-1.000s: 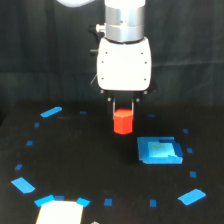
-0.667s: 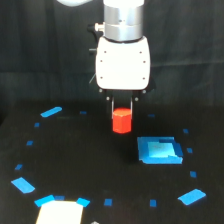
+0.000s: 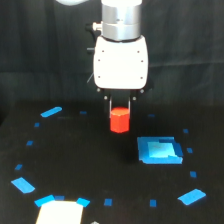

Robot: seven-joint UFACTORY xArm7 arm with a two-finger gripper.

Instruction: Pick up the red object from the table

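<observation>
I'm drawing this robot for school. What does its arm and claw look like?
The arm is a shiny silver-grey cylinder coming down from the top. Below it sits a boxy white housing with rounded corners and tiny dark screw dots. The claw under it has a dark base and two thin pale fingers. A small dark fitting sticks out beside the cylinder.

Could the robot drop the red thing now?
Maybe. The gripper seems to pinch only the top of the red object, so most of it hangs below the fingers and it might slip out. If it fell, it could roll across the table, perhaps toward the blue square. The picture is too blurry to judge how firm the grip is.
</observation>
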